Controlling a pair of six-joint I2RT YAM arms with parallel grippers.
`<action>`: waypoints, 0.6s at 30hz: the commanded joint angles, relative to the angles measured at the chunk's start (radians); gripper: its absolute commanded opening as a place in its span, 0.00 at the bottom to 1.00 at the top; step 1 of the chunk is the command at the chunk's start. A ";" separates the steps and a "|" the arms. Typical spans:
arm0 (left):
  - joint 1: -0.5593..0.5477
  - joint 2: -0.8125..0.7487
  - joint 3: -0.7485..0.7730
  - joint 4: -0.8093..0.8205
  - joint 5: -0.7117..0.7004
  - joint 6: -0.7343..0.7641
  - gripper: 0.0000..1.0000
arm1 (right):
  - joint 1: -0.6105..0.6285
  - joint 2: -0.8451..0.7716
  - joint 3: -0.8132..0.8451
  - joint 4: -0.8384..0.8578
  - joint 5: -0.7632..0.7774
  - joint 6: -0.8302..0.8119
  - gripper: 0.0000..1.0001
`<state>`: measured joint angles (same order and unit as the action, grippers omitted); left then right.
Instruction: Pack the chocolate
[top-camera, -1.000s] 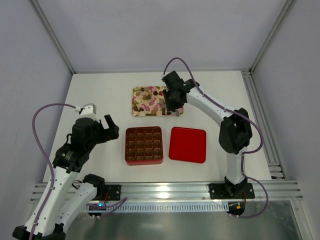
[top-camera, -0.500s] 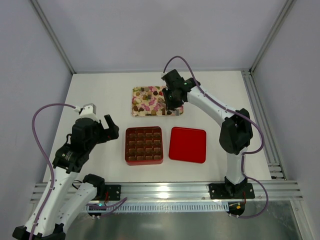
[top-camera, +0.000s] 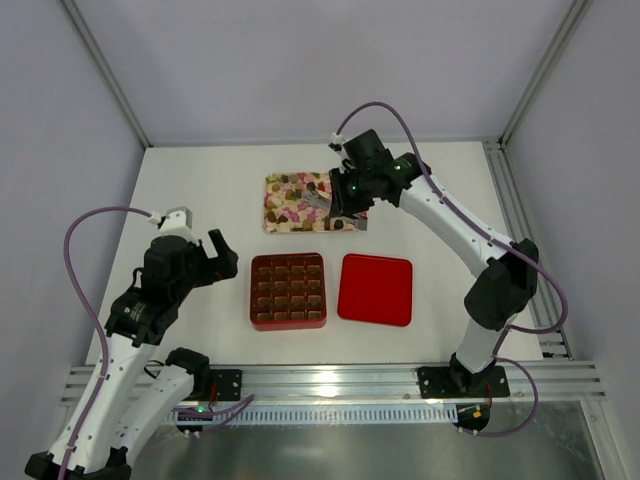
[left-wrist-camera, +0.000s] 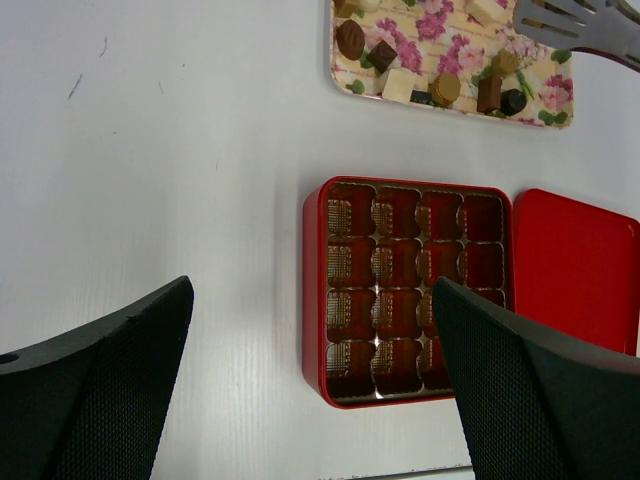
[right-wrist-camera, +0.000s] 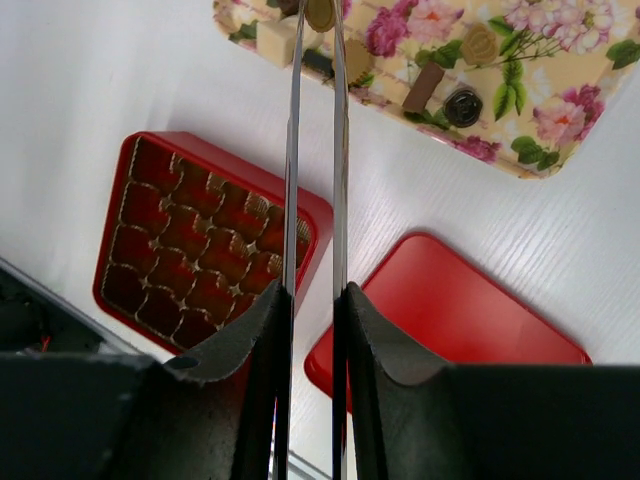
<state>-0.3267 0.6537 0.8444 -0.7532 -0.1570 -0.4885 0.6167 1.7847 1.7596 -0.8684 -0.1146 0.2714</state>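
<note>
The left gripper (top-camera: 222, 252) is held above the near-left part of the white worktop (top-camera: 200, 190), its jaws spread wide and gripping nothing. Just right of it, the open red box (top-camera: 288, 291) is seen lying flat on the worktop, lined with a brown gridded insert (left-wrist-camera: 400, 290). The red lid (top-camera: 375, 289) is laid just beside the box on its right, with a narrow gap between them.

Farther back, past the box, a pink-and-cream floral tray (top-camera: 272, 205) is set on the worktop. The chocolate (left-wrist-camera: 400, 83) is scattered over this tray as dark brown, tan and whitish pieces, round and squarish, some of them lying along its near side.

The right gripper (right-wrist-camera: 312, 330) is positioned over the right part of the tray, its jaws pressed against a pair of metal tongs (right-wrist-camera: 314, 180), whose two thin blades are squeezed nearly parallel. The tongs are pointed to the left and downward over the tray. A tan round piece (right-wrist-camera: 320, 12) is seen between the tong tips in the right wrist view. Whether it is lifted clear of the tray cannot be told.
</note>
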 joint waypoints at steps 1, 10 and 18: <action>0.003 -0.005 -0.001 0.018 -0.013 0.007 1.00 | 0.027 -0.103 -0.038 -0.007 -0.074 0.017 0.28; 0.003 0.000 -0.001 0.020 -0.013 0.007 1.00 | 0.155 -0.212 -0.127 -0.023 -0.089 0.051 0.28; 0.003 -0.006 -0.001 0.020 -0.018 0.005 1.00 | 0.319 -0.205 -0.195 0.017 -0.063 0.089 0.28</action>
<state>-0.3271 0.6537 0.8444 -0.7532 -0.1574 -0.4885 0.9012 1.5929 1.5700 -0.8906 -0.1825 0.3332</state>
